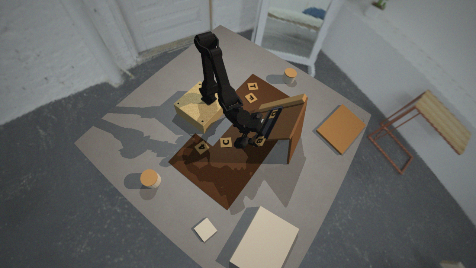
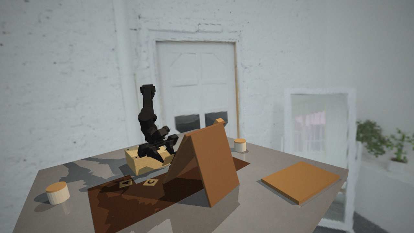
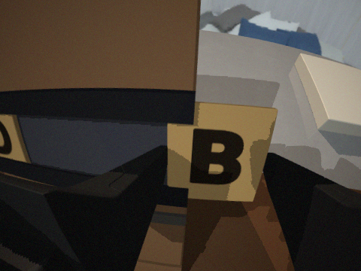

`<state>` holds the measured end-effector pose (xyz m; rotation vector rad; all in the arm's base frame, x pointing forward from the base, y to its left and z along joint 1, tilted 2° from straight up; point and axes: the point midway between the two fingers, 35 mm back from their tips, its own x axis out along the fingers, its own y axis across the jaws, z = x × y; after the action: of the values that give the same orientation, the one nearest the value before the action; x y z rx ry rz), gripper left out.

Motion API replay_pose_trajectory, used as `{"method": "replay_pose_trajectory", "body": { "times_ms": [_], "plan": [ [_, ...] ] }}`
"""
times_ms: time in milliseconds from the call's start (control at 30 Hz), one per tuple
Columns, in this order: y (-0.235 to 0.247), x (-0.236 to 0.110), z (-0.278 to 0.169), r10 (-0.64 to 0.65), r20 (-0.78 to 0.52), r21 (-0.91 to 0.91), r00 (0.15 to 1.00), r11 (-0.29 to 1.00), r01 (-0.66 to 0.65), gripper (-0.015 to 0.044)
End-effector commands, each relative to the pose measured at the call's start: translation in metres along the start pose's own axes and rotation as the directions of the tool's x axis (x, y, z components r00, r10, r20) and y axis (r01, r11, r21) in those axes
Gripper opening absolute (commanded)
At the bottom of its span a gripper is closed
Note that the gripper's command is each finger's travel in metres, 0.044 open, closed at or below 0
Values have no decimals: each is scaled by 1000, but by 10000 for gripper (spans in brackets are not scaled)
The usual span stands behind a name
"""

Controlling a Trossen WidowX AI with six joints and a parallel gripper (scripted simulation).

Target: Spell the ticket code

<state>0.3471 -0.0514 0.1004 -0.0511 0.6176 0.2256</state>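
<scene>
My gripper (image 1: 254,139) (image 3: 216,156) is shut on the B tile (image 1: 260,141) (image 3: 221,153) and holds it upright at the open lower end of the dark letter rail (image 1: 270,122) (image 3: 90,141). In the wrist view the tile's left edge overlaps the rail's end. The rail runs along the sloped board (image 1: 286,124) (image 2: 211,162) (image 3: 101,20). A D tile (image 1: 273,114) (image 3: 7,138) sits at the rail's far end. Tiles C (image 1: 225,142) (image 2: 150,182) and 4 (image 1: 201,146) (image 2: 125,183) lie on the brown mat (image 1: 216,176). Tiles T (image 1: 253,86) and F (image 1: 250,97) lie behind the board. A small white ticket (image 1: 205,229) lies near the front edge, its print unreadable.
Two short cylinders (image 1: 150,178) (image 1: 289,75) stand on the counter. An orange slab (image 1: 340,128) (image 2: 300,181) lies right of the board. A cream box (image 1: 264,239) sits at the front edge. The arm stands on a wooden block (image 1: 196,108).
</scene>
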Motion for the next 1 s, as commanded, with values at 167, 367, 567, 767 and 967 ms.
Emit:
{"method": "replay_pose_trajectory", "body": {
  "times_ms": [167, 367, 567, 767, 967],
  "plan": [
    [5, 0, 0, 0, -2, 4, 1000, 1000, 0, 0],
    [8, 0, 0, 0, -1, 5, 1000, 1000, 0, 0],
    [11, 0, 0, 1, -1, 5, 1000, 1000, -1, 0],
    [14, 0, 0, 1, -1, 5, 1000, 1000, -1, 0],
    [18, 0, 0, 1, -1, 5, 1000, 1000, -1, 0]
  ]
}}
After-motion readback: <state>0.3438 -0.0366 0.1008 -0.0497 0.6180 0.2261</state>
